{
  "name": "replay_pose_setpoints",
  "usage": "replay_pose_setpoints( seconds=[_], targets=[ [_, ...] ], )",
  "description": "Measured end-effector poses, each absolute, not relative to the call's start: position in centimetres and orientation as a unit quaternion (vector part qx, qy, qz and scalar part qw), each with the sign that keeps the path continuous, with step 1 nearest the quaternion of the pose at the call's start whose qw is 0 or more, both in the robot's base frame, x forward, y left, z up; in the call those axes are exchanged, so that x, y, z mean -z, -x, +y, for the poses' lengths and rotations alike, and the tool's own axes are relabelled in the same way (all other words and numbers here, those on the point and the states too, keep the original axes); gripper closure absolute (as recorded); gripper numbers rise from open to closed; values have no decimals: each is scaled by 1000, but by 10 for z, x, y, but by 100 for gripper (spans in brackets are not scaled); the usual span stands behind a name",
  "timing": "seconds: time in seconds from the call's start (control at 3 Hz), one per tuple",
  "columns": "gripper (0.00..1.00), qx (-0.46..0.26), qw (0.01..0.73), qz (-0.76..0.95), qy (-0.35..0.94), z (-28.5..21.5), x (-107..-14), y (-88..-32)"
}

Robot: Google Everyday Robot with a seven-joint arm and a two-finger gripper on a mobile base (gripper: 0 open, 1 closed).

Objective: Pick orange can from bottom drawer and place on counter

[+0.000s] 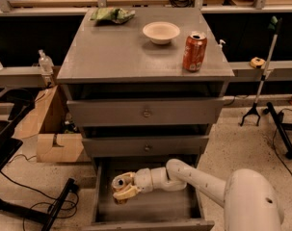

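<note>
The bottom drawer (103, 196) is pulled open under the grey cabinet. My gripper (122, 186) is inside it at the left. Its pale fingers (127, 193) are closed around the orange can (119, 182), whose silver top shows between them. The can stays within the drawer, near its left wall. My white arm reaches in from the lower right. The counter (116, 52) is the grey cabinet top above, well above the gripper.
On the counter stand a brighter red can (194, 51), a white bowl (161, 32) and a green bag (112, 15). Two shut knob drawers (145, 112) overhang the open drawer. A cardboard box (54, 138) sits at the left, and black stands on the floor at the right.
</note>
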State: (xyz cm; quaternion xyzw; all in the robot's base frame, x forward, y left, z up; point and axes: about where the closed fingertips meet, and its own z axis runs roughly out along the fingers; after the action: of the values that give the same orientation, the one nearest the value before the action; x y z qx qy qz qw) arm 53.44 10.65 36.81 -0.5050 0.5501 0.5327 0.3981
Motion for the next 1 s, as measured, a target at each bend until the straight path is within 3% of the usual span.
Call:
replay_pose_setpoints(
  seconds=[0.67,1.0],
  targets=[
    [100,-567,416,541,461,73,-514,-504],
    [100,-503,447,588,449,59,-611,-519]
  ],
)
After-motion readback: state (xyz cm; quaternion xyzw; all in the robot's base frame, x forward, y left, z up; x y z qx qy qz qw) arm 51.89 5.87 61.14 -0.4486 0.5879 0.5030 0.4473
